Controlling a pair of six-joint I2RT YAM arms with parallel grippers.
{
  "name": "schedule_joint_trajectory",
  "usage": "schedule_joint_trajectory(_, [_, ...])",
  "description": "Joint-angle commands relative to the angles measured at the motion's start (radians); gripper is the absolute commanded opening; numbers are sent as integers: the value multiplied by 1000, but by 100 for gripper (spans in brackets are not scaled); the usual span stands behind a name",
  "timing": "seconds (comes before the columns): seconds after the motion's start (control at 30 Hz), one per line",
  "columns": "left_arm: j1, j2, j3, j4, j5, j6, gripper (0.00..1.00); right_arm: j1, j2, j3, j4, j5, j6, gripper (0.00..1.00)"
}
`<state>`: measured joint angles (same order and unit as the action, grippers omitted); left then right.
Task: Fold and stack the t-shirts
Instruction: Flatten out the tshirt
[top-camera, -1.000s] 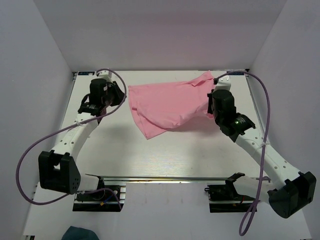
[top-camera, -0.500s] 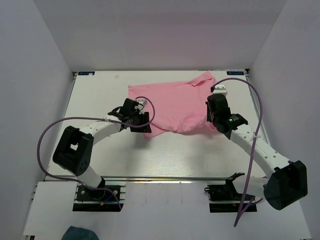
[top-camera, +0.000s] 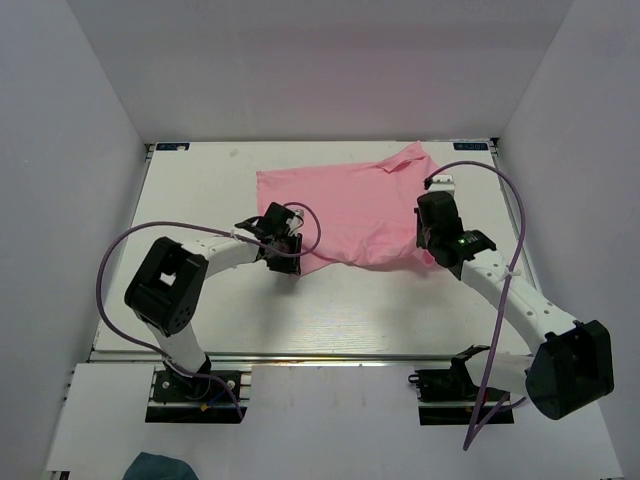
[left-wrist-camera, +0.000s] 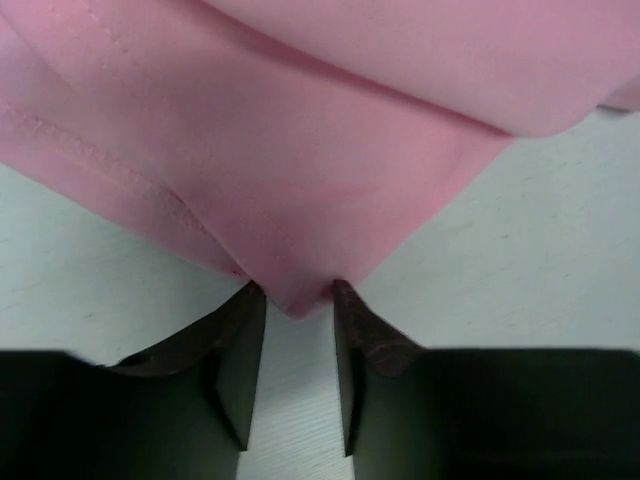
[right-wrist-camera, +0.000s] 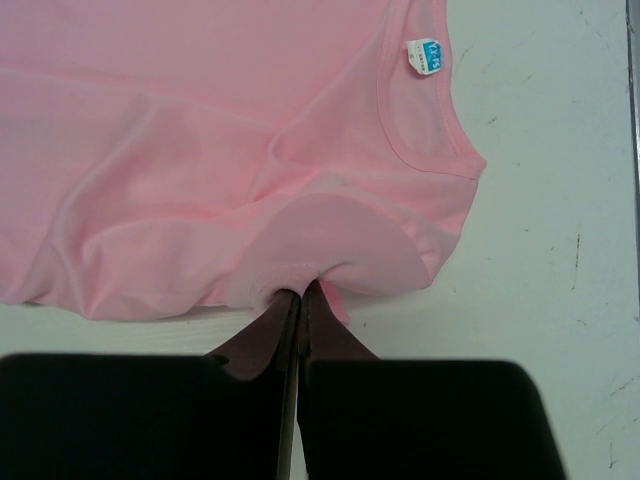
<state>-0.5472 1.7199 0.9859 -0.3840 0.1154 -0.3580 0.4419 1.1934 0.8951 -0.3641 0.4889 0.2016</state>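
I see left gripper (left-wrist-camera: 292, 298) jaws narrowly apart at the t-shirt (top-camera: 345, 205) corner, 7 o'clock; right gripper (right-wrist-camera: 301, 297) pinches its 4 o'clock edge.

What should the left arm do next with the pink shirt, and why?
Probably close the left gripper. Its jaws stand apart around a corner of the pink t-shirt, not yet pinching it. The right gripper is shut on a fold near the collar, so a second grip should let both arms spread the shirt.
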Motion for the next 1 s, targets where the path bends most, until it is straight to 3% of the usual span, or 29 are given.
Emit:
schedule_joint_trajectory(0.0, [-22,23,34,8,-11,4,39,-9,-15,-7,25,-12,4,0])
schedule_joint_trajectory(0.03, [-22,35,34,8,0,4,30,-12,-17,-8,28,-10,5,0])
schedule_joint_trajectory(0.07, [-31,35,43,8,10,17,4,-17,-17,-8,28,-12,2,0])
schedule_joint_trajectory(0.1, [-31,35,43,-1,10,17,0,-17,-18,-7,28,-12,8,0])
schedule_joint_trajectory(0.3, [-31,-179,127,-1,-155,37,0,-28,-57,41,51,36,-14,0])
schedule_joint_trajectory(0.43, [-5,-294,239,22,-362,37,0,-34,-142,135,108,97,-74,0])
schedule_joint_trajectory(0.5, [-5,-307,330,8,-484,66,0,-42,-173,181,160,118,-118,0])
schedule_joint_trajectory(0.8, [-5,-411,600,59,-747,244,0,-49,-252,419,327,197,-413,0])
schedule_joint_trajectory(0.97, [-5,-477,692,92,-729,341,0,-49,-262,574,300,79,-530,0])
